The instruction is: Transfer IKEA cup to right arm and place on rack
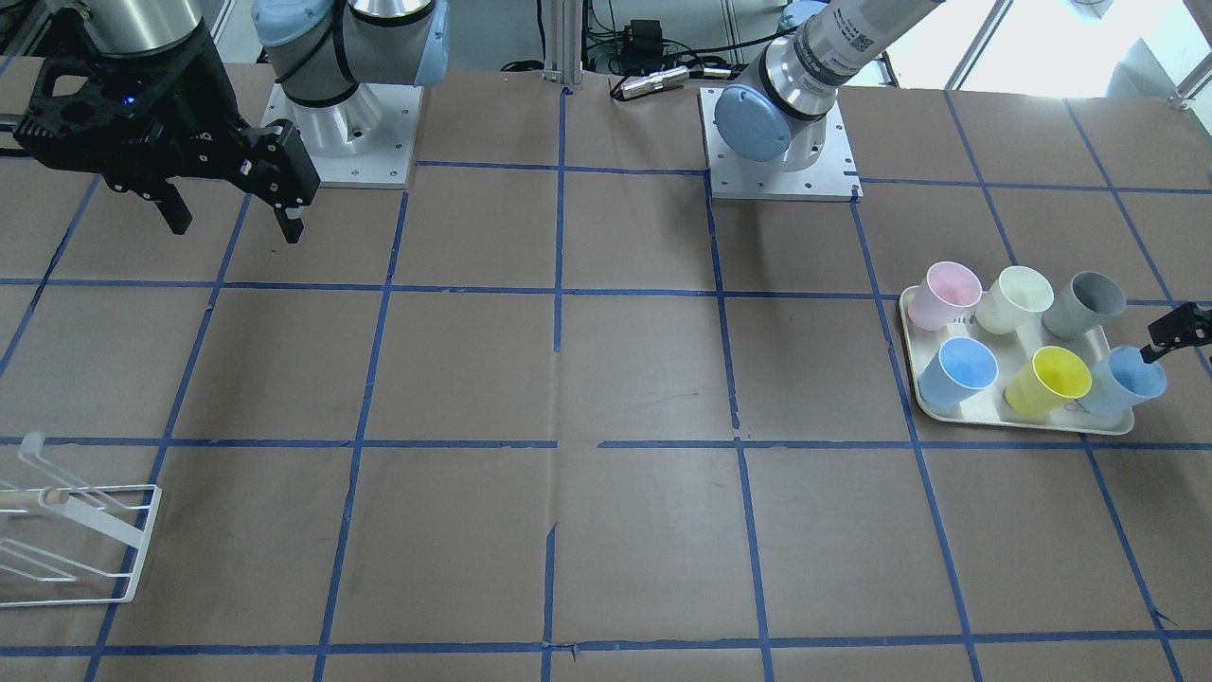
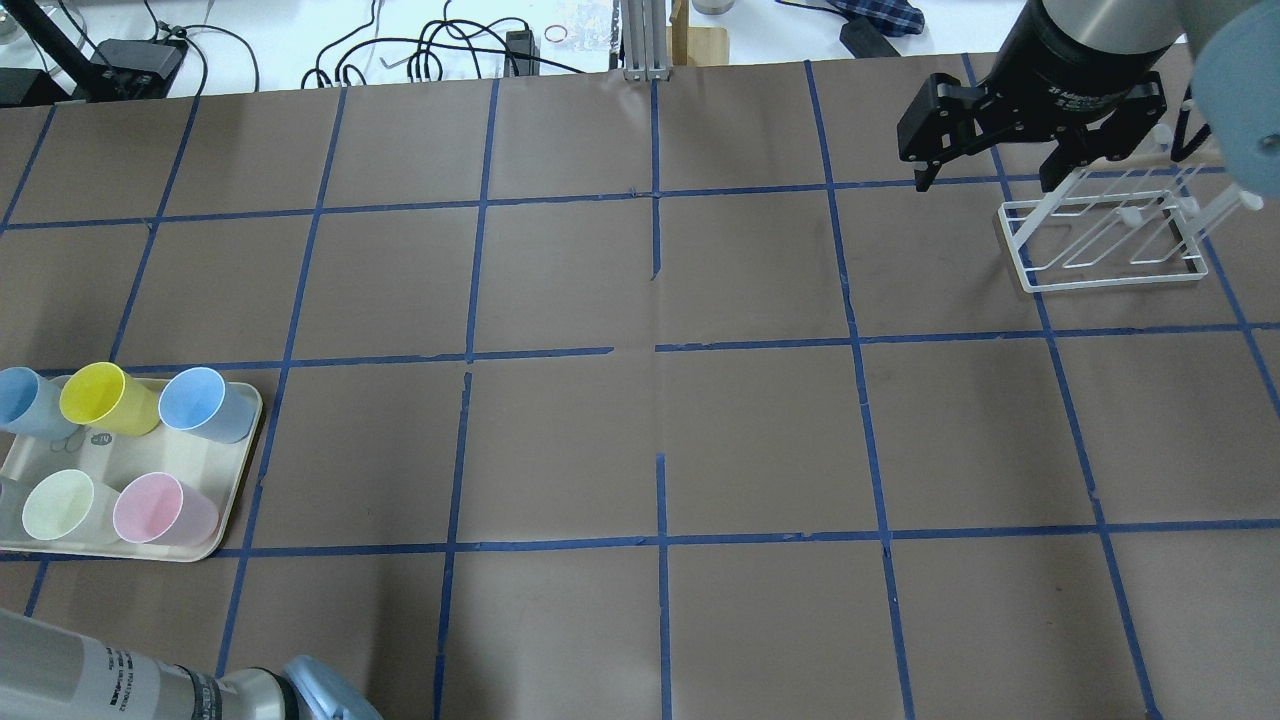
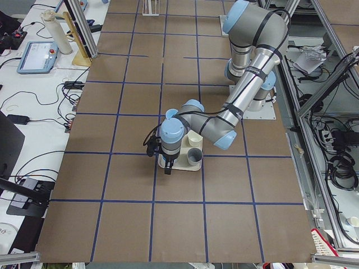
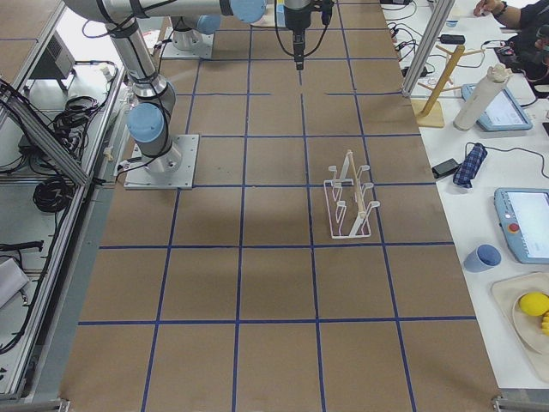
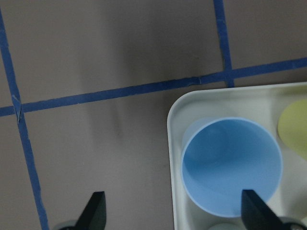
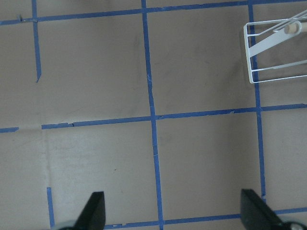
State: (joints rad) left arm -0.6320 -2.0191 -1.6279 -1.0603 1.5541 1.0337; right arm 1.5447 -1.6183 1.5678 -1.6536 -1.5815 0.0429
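The left gripper (image 5: 175,213) is hanging over the corner of a white tray (image 5: 175,143) with its jaws spread wide. One black fingertip (image 5: 96,211) is showing against the brown table (image 5: 96,72), the other against the rim of the IKEA cup (image 5: 230,167). The cup is standing upright in the tray's corner, its open mouth facing the camera. A yellow-green cup (image 5: 293,129) is edging in at the right, and blue tape lines (image 5: 120,91) are crossing the table.

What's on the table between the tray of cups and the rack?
Nothing: in the overhead view, only bare paper with blue tape lines lies between tray and rack.
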